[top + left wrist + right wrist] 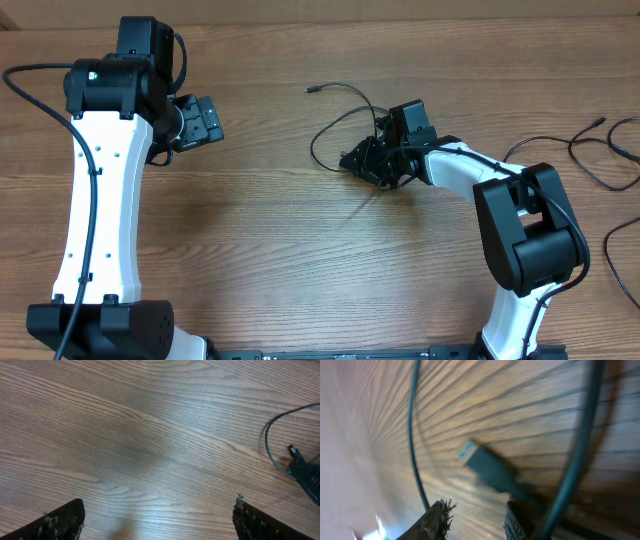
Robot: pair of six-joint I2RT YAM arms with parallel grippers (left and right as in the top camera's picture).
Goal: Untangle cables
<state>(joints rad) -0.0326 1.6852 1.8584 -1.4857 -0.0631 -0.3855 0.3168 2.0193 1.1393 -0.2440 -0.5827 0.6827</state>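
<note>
The left tool (157, 519) hangs over the table (125, 435), fingers wide apart. The right tool (368, 160) sits among the cables (318, 138) mid-table. I cannot tell whether it grips one.

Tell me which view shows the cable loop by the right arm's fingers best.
Overhead: the cable loop shows whole, from its free plug end to the right arm's fingers. Left wrist catches only an arc at the frame's right edge. Right wrist shows blurred close-up strands, not the loop's shape.
</note>
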